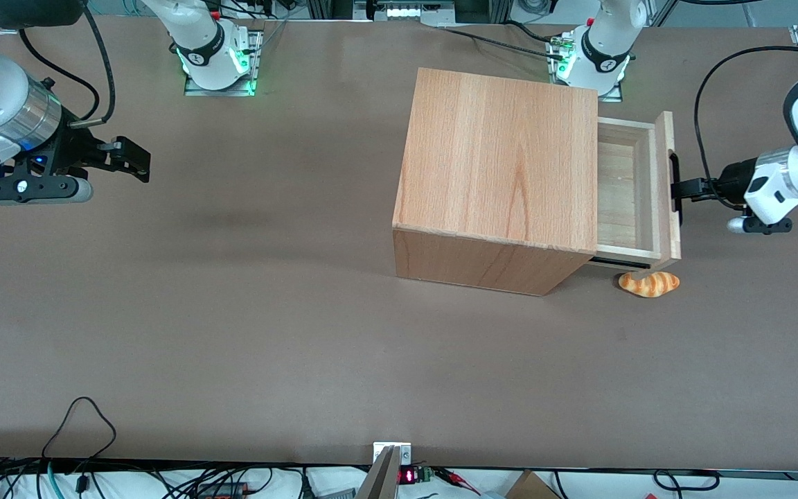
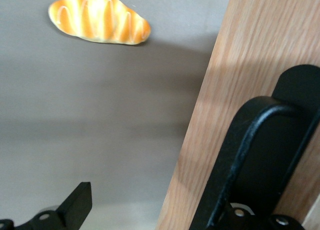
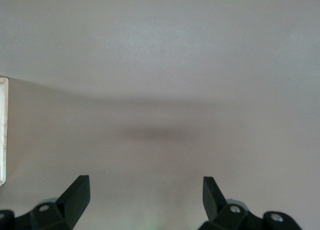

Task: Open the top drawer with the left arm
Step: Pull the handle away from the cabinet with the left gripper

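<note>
The top drawer (image 1: 624, 190) stands partly pulled out of the wooden cabinet (image 1: 496, 166), toward the working arm's end of the table, and its pale inside shows. A black handle (image 1: 674, 187) sits on its front panel (image 2: 240, 65). The left arm (image 1: 787, 180) reaches in level from that end. Its gripper (image 1: 681, 188) is at the handle (image 2: 260, 150) and is open. One finger (image 2: 75, 205) hangs free over the table beside the panel. The other finger is hidden at the handle.
A striped orange bread roll (image 1: 649, 283) lies on the brown table (image 1: 233, 312), just nearer the front camera than the drawer's corner; it also shows as a roll (image 2: 99, 18) in the left wrist view. Robot bases and cables line the table's back edge.
</note>
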